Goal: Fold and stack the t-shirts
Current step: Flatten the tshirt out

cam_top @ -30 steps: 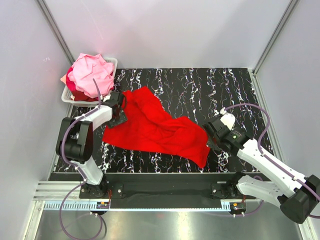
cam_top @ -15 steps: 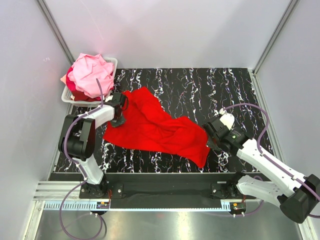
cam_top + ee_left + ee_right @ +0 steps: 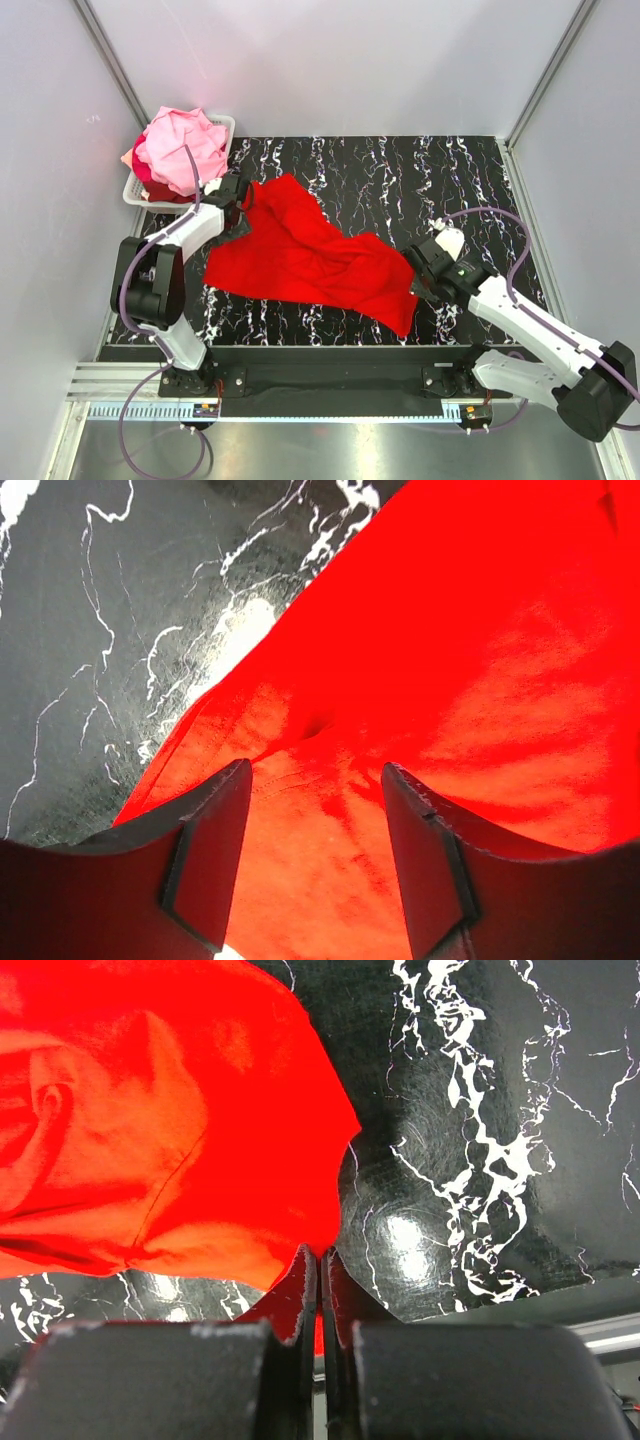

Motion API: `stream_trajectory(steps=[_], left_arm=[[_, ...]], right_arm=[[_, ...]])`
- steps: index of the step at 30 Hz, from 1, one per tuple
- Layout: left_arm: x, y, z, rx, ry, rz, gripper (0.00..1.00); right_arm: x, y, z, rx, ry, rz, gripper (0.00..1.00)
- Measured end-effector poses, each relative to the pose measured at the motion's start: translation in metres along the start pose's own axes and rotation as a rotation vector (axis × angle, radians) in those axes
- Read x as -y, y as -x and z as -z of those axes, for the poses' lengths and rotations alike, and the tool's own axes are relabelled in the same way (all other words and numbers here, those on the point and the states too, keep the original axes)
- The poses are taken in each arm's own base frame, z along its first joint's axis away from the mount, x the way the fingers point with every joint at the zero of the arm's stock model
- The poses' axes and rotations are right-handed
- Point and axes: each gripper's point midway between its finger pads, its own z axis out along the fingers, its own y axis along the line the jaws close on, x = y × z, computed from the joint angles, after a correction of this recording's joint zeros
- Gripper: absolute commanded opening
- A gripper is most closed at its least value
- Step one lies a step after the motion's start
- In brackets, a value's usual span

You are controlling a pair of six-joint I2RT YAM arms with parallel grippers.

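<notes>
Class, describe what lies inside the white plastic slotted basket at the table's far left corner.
A heaped light pink cotton t-shirt fills the white basket, with peach fabric and dark red fabric showing at its left edge. Whatever lies beneath the heap is covered.

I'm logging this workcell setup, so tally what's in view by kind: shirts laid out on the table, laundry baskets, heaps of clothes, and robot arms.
Bright red cotton t-shirt spread on the black marbled table: 1
White plastic slotted basket: 1
Heap of pink and peach clothes in it, pieces uncountable: 1
White robot arms, left arm and right arm: 2
Total: 5
</notes>
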Motion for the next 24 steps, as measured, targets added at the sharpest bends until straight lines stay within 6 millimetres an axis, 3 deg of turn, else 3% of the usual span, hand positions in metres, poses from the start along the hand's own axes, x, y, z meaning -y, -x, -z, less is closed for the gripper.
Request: stream_trajectory(steps=[6,13,24], left_arm=[[0.003,0.004,0.001,0.010,-0.003,-0.002,0.50],[0.003,-0.008,-0.016,-0.027,0.026,-0.027,0.43],[0.009,-0.018,-0.031,-0.054,0.042,-0.054,0.41]], right_arm=[[-0.002,-0.001,-0.004,0.000,0.001,0.000,0.00],[-0.008,0.000,-0.010,0.003,0.009,0.001,0.00],[-0.012,-0.022,-0.029,-0.052,0.029,0.007,0.00]])
